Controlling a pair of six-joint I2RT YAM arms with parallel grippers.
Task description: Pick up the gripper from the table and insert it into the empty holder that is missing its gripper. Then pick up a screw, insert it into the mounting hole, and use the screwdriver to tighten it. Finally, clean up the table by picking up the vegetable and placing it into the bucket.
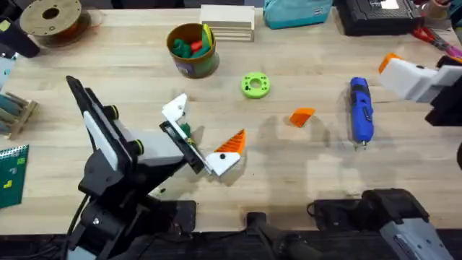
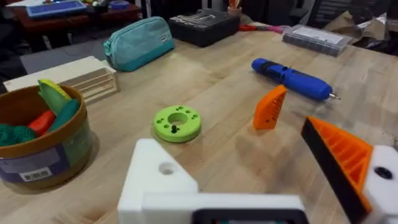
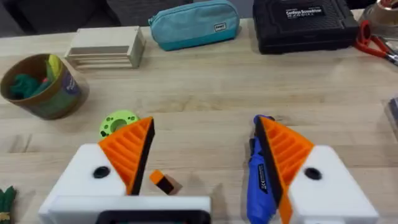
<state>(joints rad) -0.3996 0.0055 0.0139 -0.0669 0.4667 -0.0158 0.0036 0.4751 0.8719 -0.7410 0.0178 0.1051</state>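
The loose orange gripper (image 1: 302, 115) (image 2: 270, 107) (image 3: 163, 182) lies on the table right of centre. To its right the blue screwdriver (image 1: 361, 108) (image 2: 292, 78) (image 3: 256, 180) lies with its bit toward the front. My left gripper (image 1: 206, 126) (image 2: 229, 135) is open low over the table; one finger is the bare white holder (image 1: 175, 110) (image 2: 155, 180), the other carries an orange tip (image 1: 232, 142). A small dark-green vegetable (image 1: 186, 132) (image 3: 5, 199) lies by its fingers. Far right, my right gripper (image 1: 404, 76) (image 3: 205, 124) hangs open and empty. The bucket (image 1: 192, 49) (image 2: 40, 137) (image 3: 40, 84) stands behind.
A flat green disc (image 1: 255, 84) (image 2: 177, 122) with a small dark piece in it lies mid-table. Along the back are a filament spool (image 1: 50, 18), wooden blocks (image 1: 227, 22), a teal pouch (image 1: 296, 11), a black case (image 1: 375, 14) and red scissors (image 1: 433, 36).
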